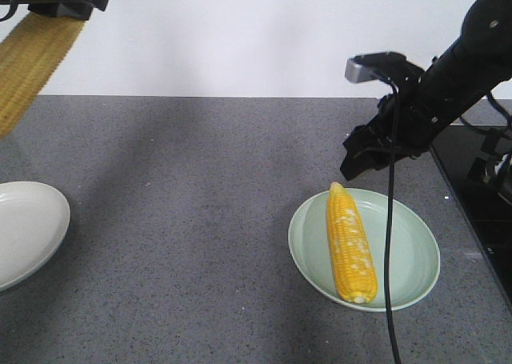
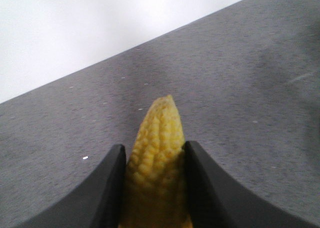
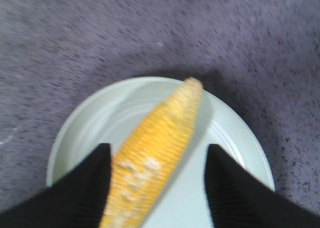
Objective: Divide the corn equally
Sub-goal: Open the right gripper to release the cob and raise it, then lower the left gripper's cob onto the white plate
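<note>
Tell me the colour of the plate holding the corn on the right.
Pale mint green plate, under the yellow corn. It shows best in the exterior front-facing view.

My right arm [image 1: 468, 56]: matte black, rounded tubular link, bulbous joint on top. Small grey box-shaped camera module [image 1: 376, 66] mounted on wrist. Thin black cable [image 1: 390, 244] hanging down from wrist. My right gripper [image 3: 157, 175]: black, textured, curved fingers. My left gripper [image 2: 154, 175]: same black, smooth, inward-curved fingers.
</note>
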